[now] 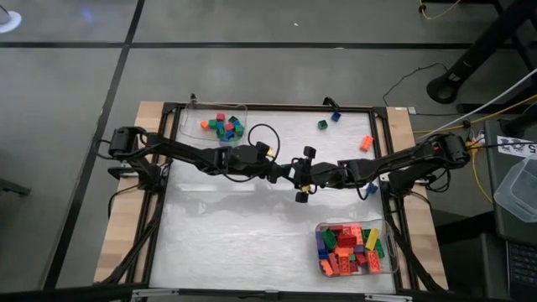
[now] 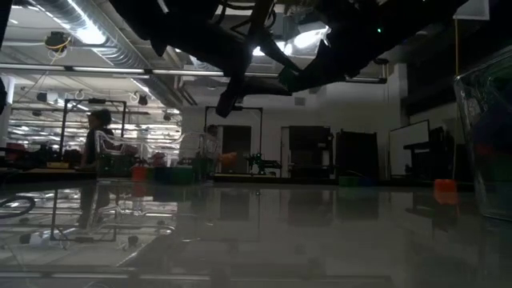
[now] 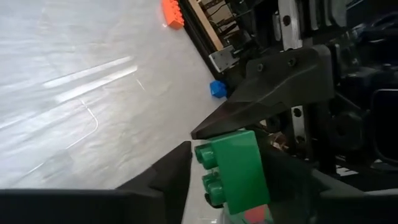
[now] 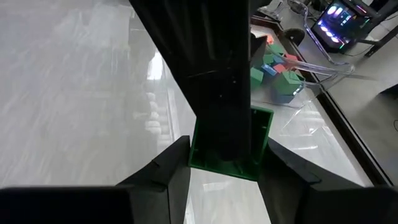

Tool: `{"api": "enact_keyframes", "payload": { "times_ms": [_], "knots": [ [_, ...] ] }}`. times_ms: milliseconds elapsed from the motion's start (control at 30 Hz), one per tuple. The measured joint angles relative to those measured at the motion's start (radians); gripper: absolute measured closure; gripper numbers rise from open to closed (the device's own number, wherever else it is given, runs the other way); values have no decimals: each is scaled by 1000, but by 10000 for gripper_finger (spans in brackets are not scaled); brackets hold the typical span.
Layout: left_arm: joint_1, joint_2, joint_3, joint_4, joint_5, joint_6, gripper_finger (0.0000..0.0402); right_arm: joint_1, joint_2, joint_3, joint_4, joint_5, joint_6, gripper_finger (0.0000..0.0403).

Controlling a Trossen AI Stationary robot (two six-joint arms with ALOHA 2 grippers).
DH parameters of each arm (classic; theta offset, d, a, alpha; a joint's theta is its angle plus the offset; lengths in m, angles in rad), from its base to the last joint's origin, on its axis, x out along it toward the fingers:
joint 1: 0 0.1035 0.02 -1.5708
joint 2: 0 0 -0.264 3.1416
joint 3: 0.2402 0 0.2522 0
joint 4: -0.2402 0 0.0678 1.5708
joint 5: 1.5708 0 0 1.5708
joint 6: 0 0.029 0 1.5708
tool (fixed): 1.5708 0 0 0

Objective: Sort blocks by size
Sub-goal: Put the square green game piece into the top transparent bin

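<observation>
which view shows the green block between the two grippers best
The left wrist view: the green block is between the fingers, studs and side plain. The right wrist view shows only its hollow underside, partly hidden by a dark finger. The high and low views barely show it.

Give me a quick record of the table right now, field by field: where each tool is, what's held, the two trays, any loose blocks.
Right tool: over the table's middle, shut on the green block
Left tool: meeting it at the same block
Upper-left tray: small pile of blocks
Lower-right tray: fuller pile, mostly red and orange
Loose blocks: orange block, small green block, blue block, all toward the high view's upper right
</observation>
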Motion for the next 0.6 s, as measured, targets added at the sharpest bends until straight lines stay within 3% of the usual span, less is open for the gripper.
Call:
{"api": "enact_keyframes", "payload": {
  "times_ms": [200, 400, 600],
  "knots": [
    [0, 0, 0, 2, -1, 2, 327, 0, 0, 0, -1, 17, -7, 245],
    [0, 0, 0, 3, -1, 17, 327, 0, 0, 0, 2, 35, 6, 235],
    [17, 0, 0, 4, 1, 49, 327, 0, -1, 0, 5, 27, 59, 173]
  ]
}}
